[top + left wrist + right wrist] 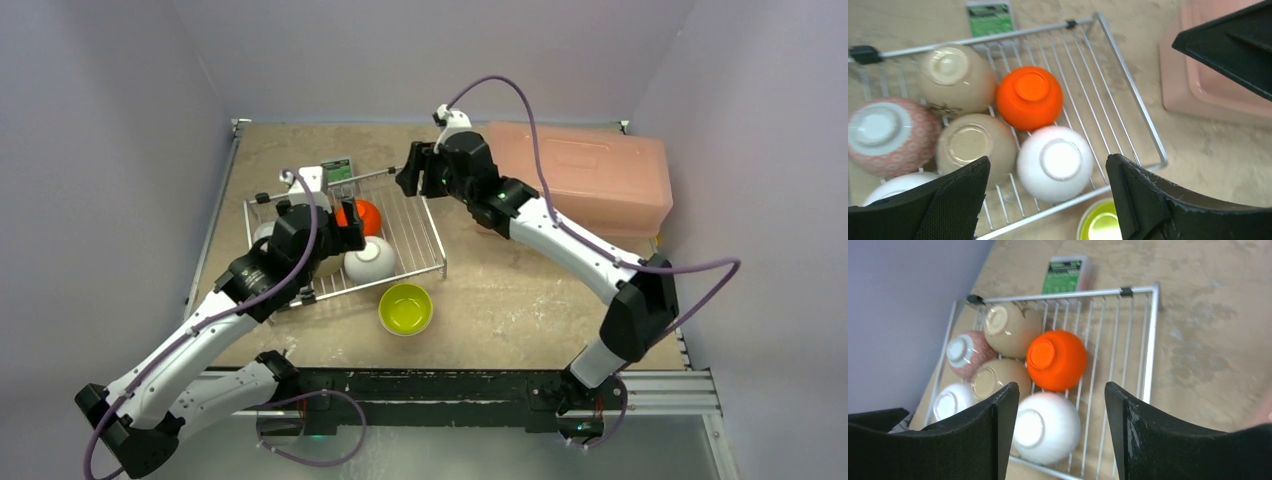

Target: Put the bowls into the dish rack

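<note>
Bowls (pixel 1055 360) upturned in dish rack (pixel 1088 292), lime-green bowl (pixel 405 308) outside

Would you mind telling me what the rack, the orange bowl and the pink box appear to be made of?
Rack: likely bare metal wire, with silvery, shiny thin rods. Orange bowl: probably glazed ceramic or plastic, going by its smooth, glossy highlights. Pink box: seemingly translucent plastic with a soft sheen.

Lime-green bowl (pixel 1098 226) cut by bottom edge; green label (pixel 990 17) text unreadable

You view the dish rack (pixel 412 228) from high above its near side; both wrist cameras share it, close overhead.
</note>
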You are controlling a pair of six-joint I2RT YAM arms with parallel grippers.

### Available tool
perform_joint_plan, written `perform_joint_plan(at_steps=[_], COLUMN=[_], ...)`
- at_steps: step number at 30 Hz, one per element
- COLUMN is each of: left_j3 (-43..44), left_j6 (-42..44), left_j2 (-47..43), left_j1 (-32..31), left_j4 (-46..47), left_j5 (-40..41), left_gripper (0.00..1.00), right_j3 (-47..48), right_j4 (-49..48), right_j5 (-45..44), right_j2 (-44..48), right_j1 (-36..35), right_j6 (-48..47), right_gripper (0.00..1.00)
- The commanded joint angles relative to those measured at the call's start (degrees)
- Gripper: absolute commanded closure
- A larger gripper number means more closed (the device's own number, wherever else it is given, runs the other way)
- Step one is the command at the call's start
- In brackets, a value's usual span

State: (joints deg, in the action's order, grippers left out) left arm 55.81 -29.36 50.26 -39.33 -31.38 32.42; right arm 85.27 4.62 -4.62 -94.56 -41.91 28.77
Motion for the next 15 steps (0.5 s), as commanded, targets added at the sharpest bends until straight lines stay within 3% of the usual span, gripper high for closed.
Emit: perform_joint_plan(at_steps=[1, 6, 15], left_j3=[1.83, 0.18, -0.21], left_j6=[0.45, -1.13, -6.35], left_j2=[2.51, 3.75, 2.61], left_j1=[0.1, 0.08, 0.08], left_j4=[-0.77, 2.5, 8.25], left_j5=[-15.71, -21.39, -10.55], left_gripper=[0.15, 0.15, 0.14], right_j3=[-7.6, -16.42, -26.14], right_j4=[6.85, 5.89, 10.55], right_j5=[-2.44, 4.31, -3.26], right_j2=[4.45, 11.7, 15.03], right_j1=[0.25, -0.07, -8.16], right_j6=[-2.06, 1.13, 3.88], right_gripper=[0.34, 0.34, 0.37])
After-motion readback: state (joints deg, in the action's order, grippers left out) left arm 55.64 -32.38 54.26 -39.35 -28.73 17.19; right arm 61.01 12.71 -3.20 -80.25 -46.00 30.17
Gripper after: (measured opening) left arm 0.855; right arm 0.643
